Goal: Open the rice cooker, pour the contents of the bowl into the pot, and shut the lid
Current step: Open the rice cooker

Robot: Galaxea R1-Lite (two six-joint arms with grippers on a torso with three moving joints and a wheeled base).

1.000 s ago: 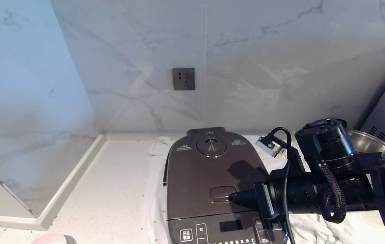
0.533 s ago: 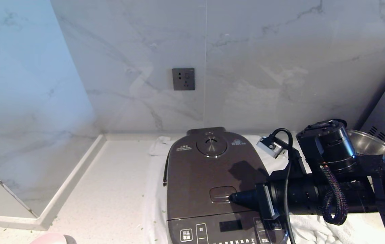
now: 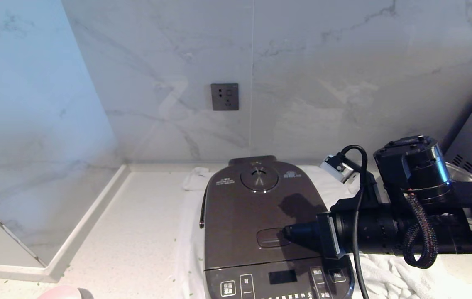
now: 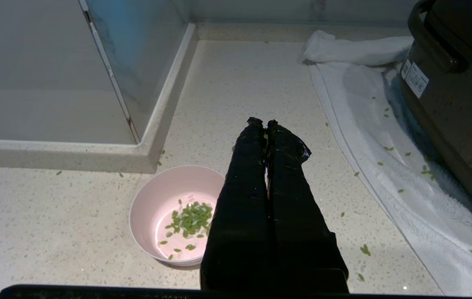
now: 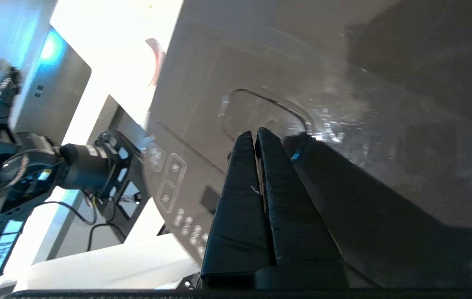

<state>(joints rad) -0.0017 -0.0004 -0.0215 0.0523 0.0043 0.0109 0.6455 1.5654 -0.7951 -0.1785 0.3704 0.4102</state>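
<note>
One rice cooker (image 3: 260, 224) on a white towel (image 4: 385, 137), lid (image 3: 256, 207) down. Right gripper (image 3: 287, 233) clenched, empty, tips at the oval latch button (image 3: 271, 237). Left gripper (image 4: 265, 124) clenched, empty, above the counter (image 4: 236, 83). One pink bowl (image 4: 152, 207) holds green bits (image 4: 190, 218).

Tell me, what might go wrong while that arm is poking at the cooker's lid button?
The right gripper, fingers shut, has its tip at the right edge of the oval latch button, not its middle, so it might slip off without releasing the lid. If the lid springs up, it could hit the arm above it. The cooker sits on a white towel, so pushing may shift it. The left gripper is parked beside the pink bowl.
</note>
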